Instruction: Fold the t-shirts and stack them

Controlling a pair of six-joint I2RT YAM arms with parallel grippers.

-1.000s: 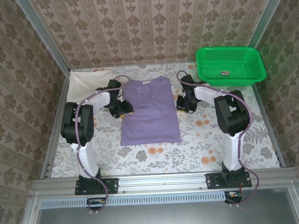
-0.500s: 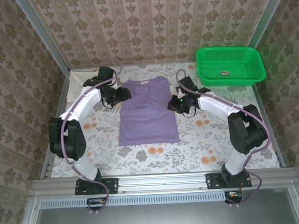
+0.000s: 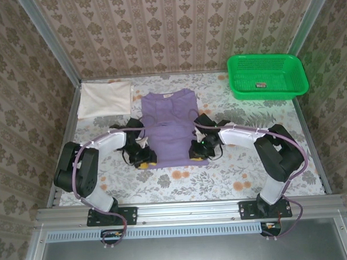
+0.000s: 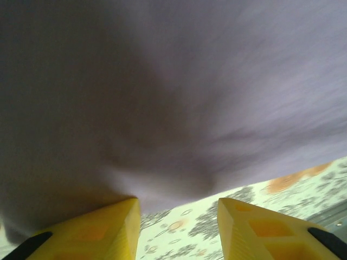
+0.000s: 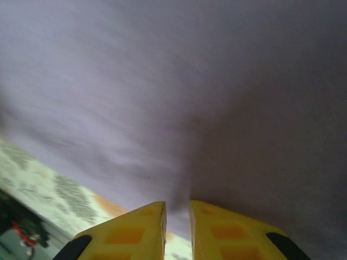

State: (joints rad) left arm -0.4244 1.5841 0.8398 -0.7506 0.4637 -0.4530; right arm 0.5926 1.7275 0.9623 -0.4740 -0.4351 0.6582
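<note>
The purple t-shirt (image 3: 170,121) lies flat mid-table, collar toward the far wall, its sides folded in. My left gripper (image 3: 145,160) sits low at the shirt's near left corner. In the left wrist view it (image 4: 178,201) is open, with floral tablecloth between the yellow fingers (image 4: 103,227) and the purple hem (image 4: 162,108) just past their tips. My right gripper (image 3: 196,152) is at the near right corner. In the right wrist view it (image 5: 177,205) is slightly open, with purple cloth (image 5: 179,108) just past its fingertips. The cream t-shirt (image 3: 106,98) lies folded at the back left.
A green mesh basket (image 3: 241,89) with a small dark item inside stands at the back right. Patterned walls close in the table (image 3: 250,167) on three sides. Floral tablecloth lies bare in front of the shirt and along the right side.
Both arms have swung from the shirt's upper sides down to its near corners. The right gripper has opened slightly at the hem. The cream shirt, earlier partly hidden behind the left arm, shows fully.
</note>
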